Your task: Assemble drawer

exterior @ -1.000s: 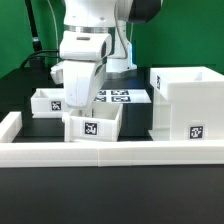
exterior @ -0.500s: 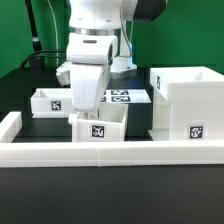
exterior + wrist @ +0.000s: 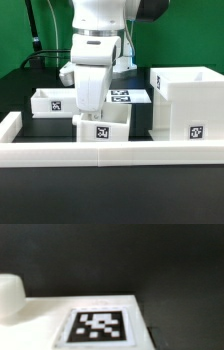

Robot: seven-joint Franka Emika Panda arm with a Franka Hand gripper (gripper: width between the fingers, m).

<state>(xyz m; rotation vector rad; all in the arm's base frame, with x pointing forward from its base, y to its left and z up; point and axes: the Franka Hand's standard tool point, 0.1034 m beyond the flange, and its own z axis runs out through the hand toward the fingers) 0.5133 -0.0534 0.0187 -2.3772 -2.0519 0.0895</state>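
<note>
The gripper reaches down into the near tray. Its fingertips are hidden behind the tray's walls, but the jaws clamp a wall, as the tray moves along with the gripper. The wrist view shows only a tag on a white face, close to the camera. The near tray rests just behind the front wall, between the far tray and the housing, apart from both. We judge the step in hand to be bringing this tray to the housing. The next move calls for squaring the tray to the housing's opening before insertion.
</note>
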